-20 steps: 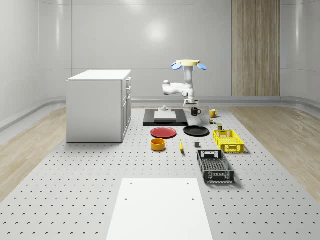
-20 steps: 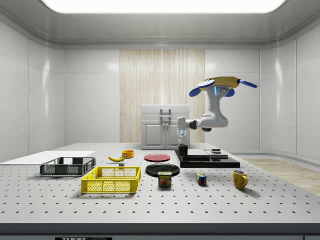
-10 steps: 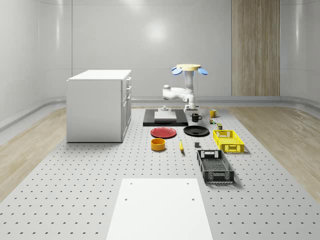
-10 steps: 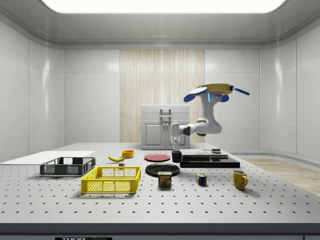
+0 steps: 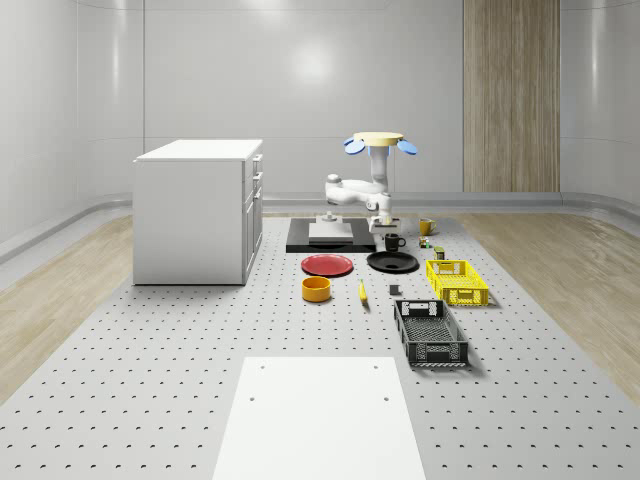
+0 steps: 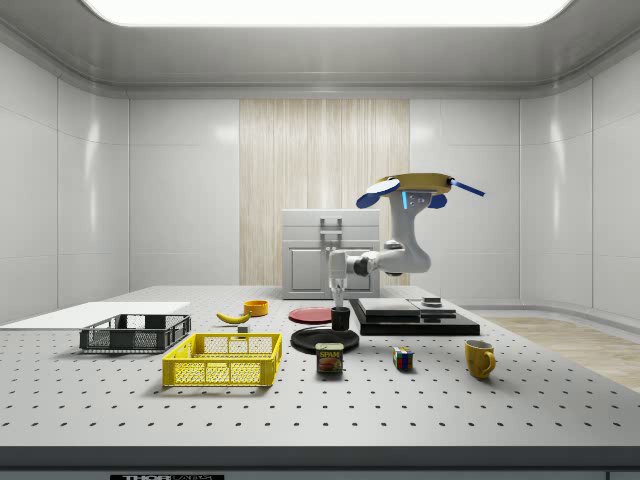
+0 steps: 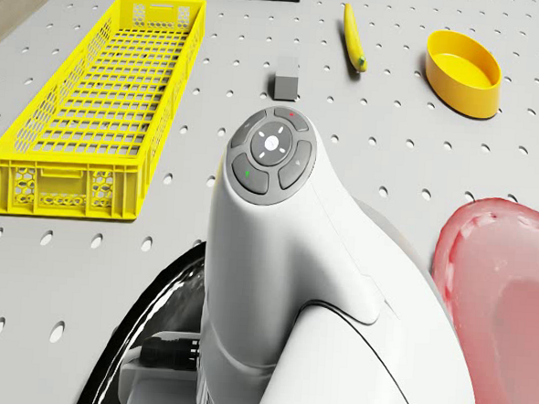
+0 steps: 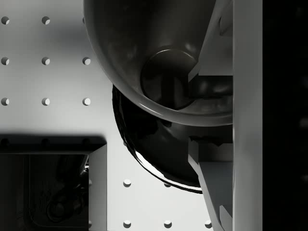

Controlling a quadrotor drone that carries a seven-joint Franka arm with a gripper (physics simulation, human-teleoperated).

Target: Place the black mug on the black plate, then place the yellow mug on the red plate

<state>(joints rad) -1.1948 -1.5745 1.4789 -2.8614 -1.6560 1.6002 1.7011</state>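
Note:
My gripper (image 5: pixel 386 229) is shut on the rim of the black mug (image 5: pixel 394 242), which hangs upright just above the black plate (image 5: pixel 392 262). In the side view the gripper (image 6: pixel 340 303) holds the mug (image 6: pixel 341 319) over the far part of the black plate (image 6: pixel 325 340). The wrist view looks down into the mug (image 8: pixel 163 72), with the black plate (image 8: pixel 149 144) below it. The drone (image 5: pixel 378 140) hovers over the back of the table near the black platform. The red plate (image 5: pixel 328 265) lies beside the black plate. The yellow mug (image 5: pixel 426 227) stands further back on the whole-scene view's right.
A black platform (image 5: pixel 330 236) lies behind the plates and a white cabinet (image 5: pixel 197 210) stands on the whole-scene view's left. In front are a yellow bowl (image 5: pixel 316 289), a banana (image 5: pixel 362 291), a grey block (image 5: pixel 395 291), a yellow crate (image 5: pixel 457 282) and a black crate (image 5: pixel 430 333).
The drone has come lower and forward, carrying the black mug from beside the platform down to just above the black plate. The gripper has stayed shut on the mug.

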